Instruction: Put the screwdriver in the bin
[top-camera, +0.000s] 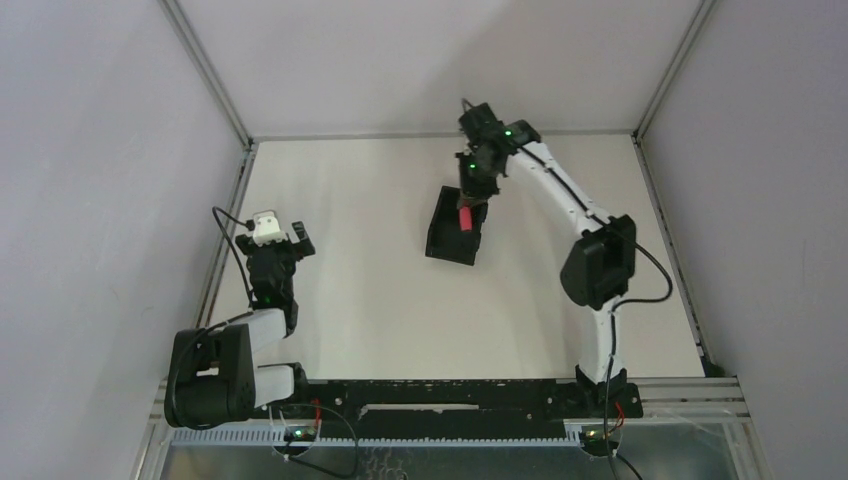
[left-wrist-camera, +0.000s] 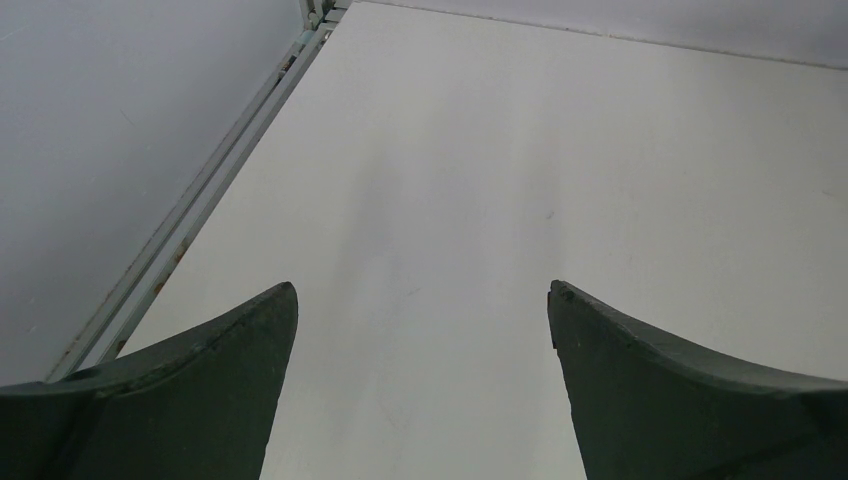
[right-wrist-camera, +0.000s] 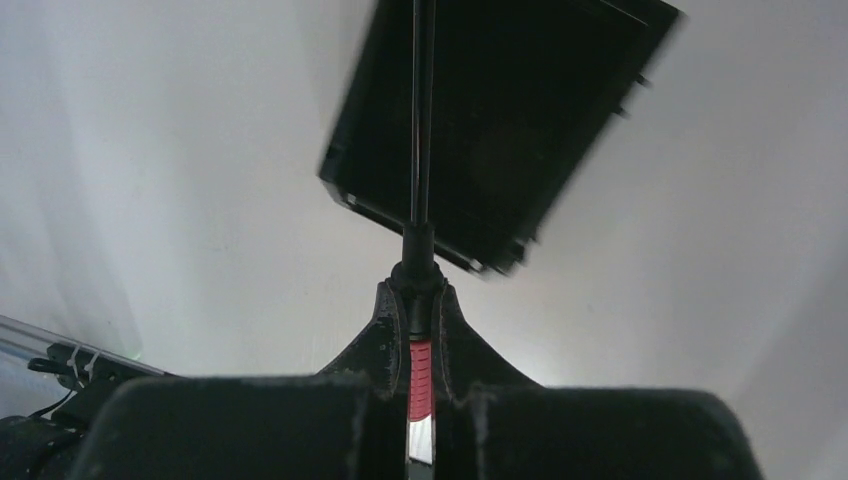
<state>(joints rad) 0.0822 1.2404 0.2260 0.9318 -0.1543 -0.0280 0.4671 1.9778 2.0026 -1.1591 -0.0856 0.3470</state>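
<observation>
The small black rectangular plastic bin (top-camera: 452, 232) (right-wrist-camera: 500, 120) stands on the flat white table (top-camera: 350, 300), right of centre and nearer the far edge than the near one. Above its far right part hangs the right gripper (top-camera: 468, 205) (right-wrist-camera: 415, 295), holding the short red-handled metal screwdriver (top-camera: 465, 218) (right-wrist-camera: 419, 250), whose shaft reaches across the bin's rim, over its inside. The left gripper (top-camera: 285, 240) (left-wrist-camera: 422, 290) sits beside the left edge, well apart from the bin.

Soft, even light; the bin (right-wrist-camera: 520, 130) looks blurred at its edges.

High overview, close wrist views (table (top-camera: 380, 300) shared)
</observation>
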